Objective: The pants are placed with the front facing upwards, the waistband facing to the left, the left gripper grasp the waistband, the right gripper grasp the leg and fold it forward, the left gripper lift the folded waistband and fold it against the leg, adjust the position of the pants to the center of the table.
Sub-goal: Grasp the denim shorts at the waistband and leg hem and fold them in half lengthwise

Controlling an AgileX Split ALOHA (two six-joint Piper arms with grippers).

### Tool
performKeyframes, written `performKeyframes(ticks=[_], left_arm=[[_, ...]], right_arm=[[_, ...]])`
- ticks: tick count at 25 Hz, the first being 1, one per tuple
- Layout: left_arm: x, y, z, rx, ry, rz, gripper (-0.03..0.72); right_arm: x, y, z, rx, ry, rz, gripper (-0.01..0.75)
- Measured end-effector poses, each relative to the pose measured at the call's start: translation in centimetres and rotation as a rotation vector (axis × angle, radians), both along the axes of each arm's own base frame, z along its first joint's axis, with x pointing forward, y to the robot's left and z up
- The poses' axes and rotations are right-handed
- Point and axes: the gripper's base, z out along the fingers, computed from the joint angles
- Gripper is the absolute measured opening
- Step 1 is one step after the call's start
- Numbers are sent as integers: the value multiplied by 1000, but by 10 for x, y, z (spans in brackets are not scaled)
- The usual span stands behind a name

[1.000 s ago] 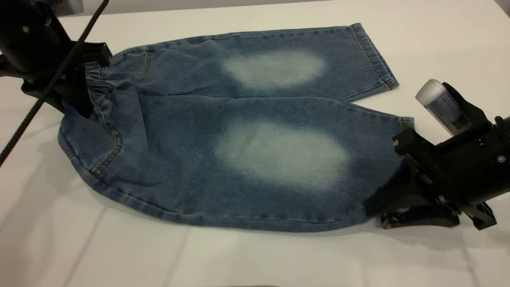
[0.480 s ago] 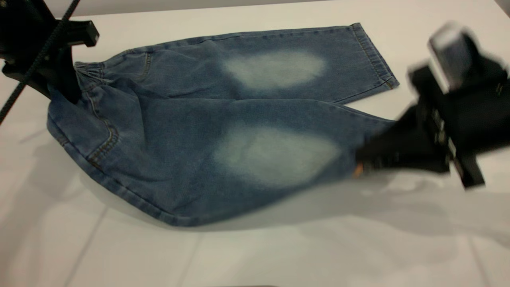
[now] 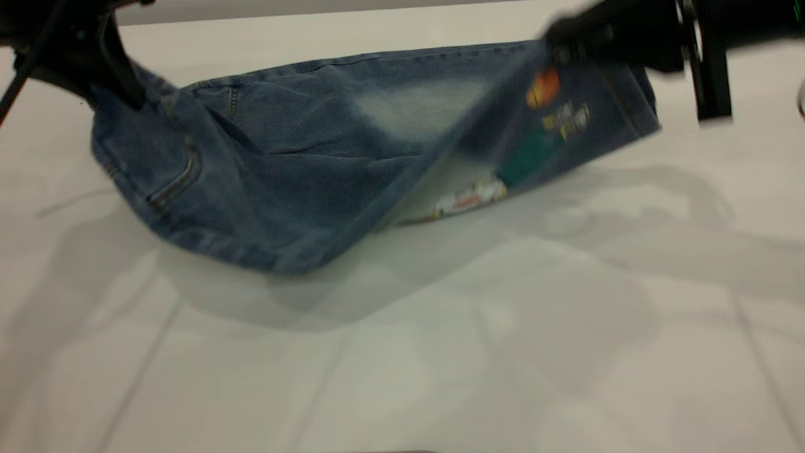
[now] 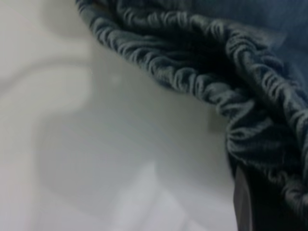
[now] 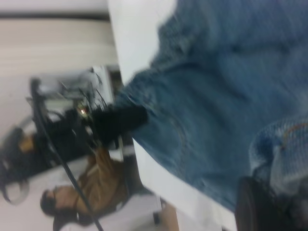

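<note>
At the table's (image 3: 440, 377) far left, the left gripper (image 3: 122, 88) pinches the waistband (image 4: 202, 86) of the jeans (image 3: 264, 163). The right gripper (image 3: 566, 38) clamps the near leg's hem (image 3: 635, 94), lifted over the far leg. For a square fold, both ends should probably travel level and together until the edges match.

Blue denim pants (image 3: 264, 163), near leg lifted, half folded

left claw (image 3: 119, 88): matte black, slim dark fingers, angular housing above them
left arm cable (image 3: 16, 94): thin black cord hanging beside the housing
right claw (image 3: 569, 34): black, tapered and blurred
right arm body (image 3: 704, 56): black block with a narrow upright bar; small green light at its far end
</note>
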Motion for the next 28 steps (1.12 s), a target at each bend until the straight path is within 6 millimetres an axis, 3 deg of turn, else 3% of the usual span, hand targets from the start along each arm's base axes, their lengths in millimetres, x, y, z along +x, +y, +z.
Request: performKeyframes(ticks=[5,9,15,23,28], left_arm=[[11,-2,6,-91,-107,125,96],[17,-2,11,-141,-176,198,96],[27,1,14,-235,-255,356,96],[45,12,-27,-329,-238,626,97],[52,18,-45,-363,-267,784,97]], right_arm=[[33,-6,19,-66,-47,-98,23],[50,-12,16,-117,-23,-175,23],[79,-15,-15,-115,79,-237,23],[118,-16,-55,-79,170,-288,23],[134,-17,-68,-69,190,-318,23]])
